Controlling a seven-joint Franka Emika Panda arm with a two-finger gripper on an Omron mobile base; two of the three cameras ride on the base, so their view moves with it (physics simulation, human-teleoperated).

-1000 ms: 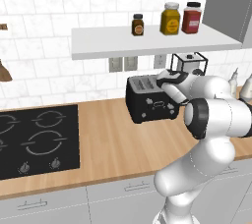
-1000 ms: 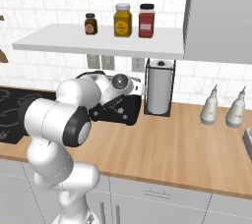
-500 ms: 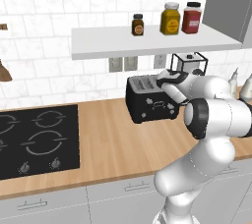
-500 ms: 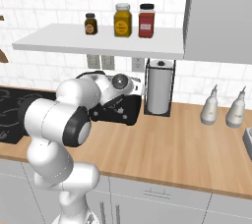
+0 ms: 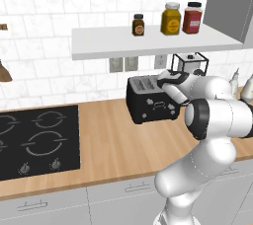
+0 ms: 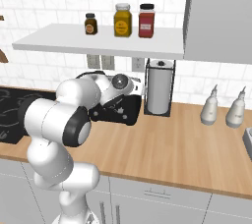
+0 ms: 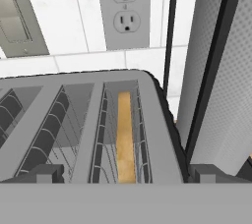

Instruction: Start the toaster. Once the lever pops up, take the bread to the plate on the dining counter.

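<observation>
The wooden tabletop (image 5: 113, 140) is carrying the black toaster (image 5: 148, 101), which is standing against the tiled wall beside a paper towel roll (image 6: 158, 86) in a black wire holder. The white arm is reaching over the toaster, and its claw (image 7: 123, 174) is hanging wide open above the slots, gripping nothing. The bread (image 7: 125, 137) is sitting upright down in the right-hand slot. Three jars (image 5: 170, 19) are standing on the shelf; their labels are too small to read.
</observation>
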